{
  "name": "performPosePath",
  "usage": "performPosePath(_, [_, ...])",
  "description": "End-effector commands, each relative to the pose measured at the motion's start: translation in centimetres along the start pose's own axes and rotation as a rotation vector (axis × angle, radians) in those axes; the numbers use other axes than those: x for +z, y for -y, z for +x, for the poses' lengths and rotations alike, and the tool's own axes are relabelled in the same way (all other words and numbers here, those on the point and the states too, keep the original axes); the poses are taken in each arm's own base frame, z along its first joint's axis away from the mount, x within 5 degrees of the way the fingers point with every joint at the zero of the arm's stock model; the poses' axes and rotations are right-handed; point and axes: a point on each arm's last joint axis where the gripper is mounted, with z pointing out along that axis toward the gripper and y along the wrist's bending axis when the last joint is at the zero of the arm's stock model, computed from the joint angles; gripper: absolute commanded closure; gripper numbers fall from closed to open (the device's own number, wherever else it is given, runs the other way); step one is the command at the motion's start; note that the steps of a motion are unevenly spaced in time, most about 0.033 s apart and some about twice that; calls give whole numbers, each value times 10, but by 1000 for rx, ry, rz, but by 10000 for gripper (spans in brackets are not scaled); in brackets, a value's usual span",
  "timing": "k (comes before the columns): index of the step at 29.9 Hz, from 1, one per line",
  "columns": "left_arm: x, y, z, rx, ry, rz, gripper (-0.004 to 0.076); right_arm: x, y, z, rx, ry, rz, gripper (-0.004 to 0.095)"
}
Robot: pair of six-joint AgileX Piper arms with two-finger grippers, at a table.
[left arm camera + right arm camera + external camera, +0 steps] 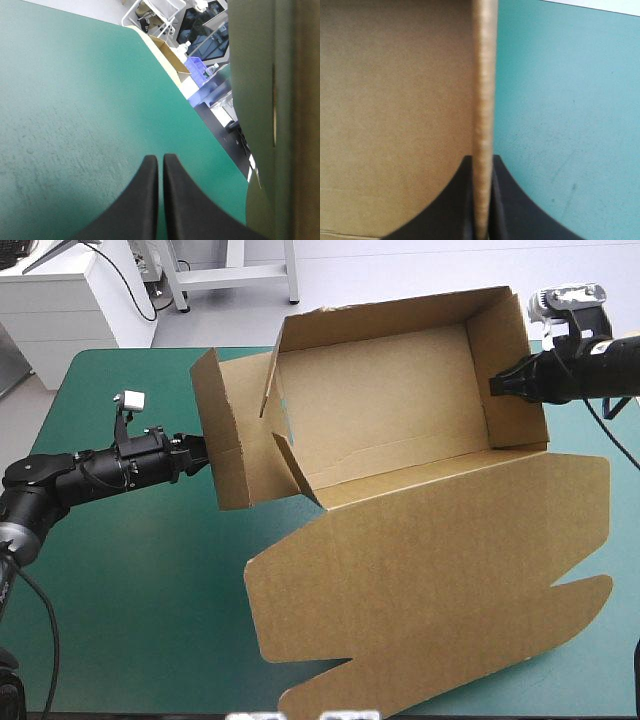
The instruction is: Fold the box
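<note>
The brown box [400, 410] stands as an open tray with its walls raised, and its lid [440, 580] lies flat toward the table's front. My left gripper [200, 453] is shut with nothing in it, its tips at the outer face of the left end flap [225, 430]. In the left wrist view the gripper [160, 159] points along the cover, with the board [265, 100] close beside it. My right gripper [495, 386] is shut on the tray's right wall. The right wrist view shows that wall's edge [484, 75] running between the fingers of the gripper [483, 160].
The teal-green cover [130, 590] shows bare to the left of the box and in front of my left arm. The lid's front flaps reach almost to the table's front edge. The table's far edge lies just behind the tray's back wall.
</note>
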Motion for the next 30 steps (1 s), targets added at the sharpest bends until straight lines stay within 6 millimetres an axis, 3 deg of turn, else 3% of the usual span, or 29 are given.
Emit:
performPosePath(1, [-5,26,-9,40,40,142,708,-5,-16,-12,-2,89,5,923])
performPosePath(14, [-5,26,-10,74,56,148,685,24,-56,-25,-65,166,87,923])
performPosePath(16, [-6,27,-11,70,72,157,622,26,-57,-25,-63,170,106,923])
performPosePath(20, [-6,29,-15,79,117,178,371,26,-57,-25,-75,168,128,923])
performPosePath(23, [-7,30,-16,78,124,182,231,26,-57,-26,-74,170,127,923])
performPosePath(30, [1,40,-17,128,98,213,206,26,-58,-26,-69,173,120,923])
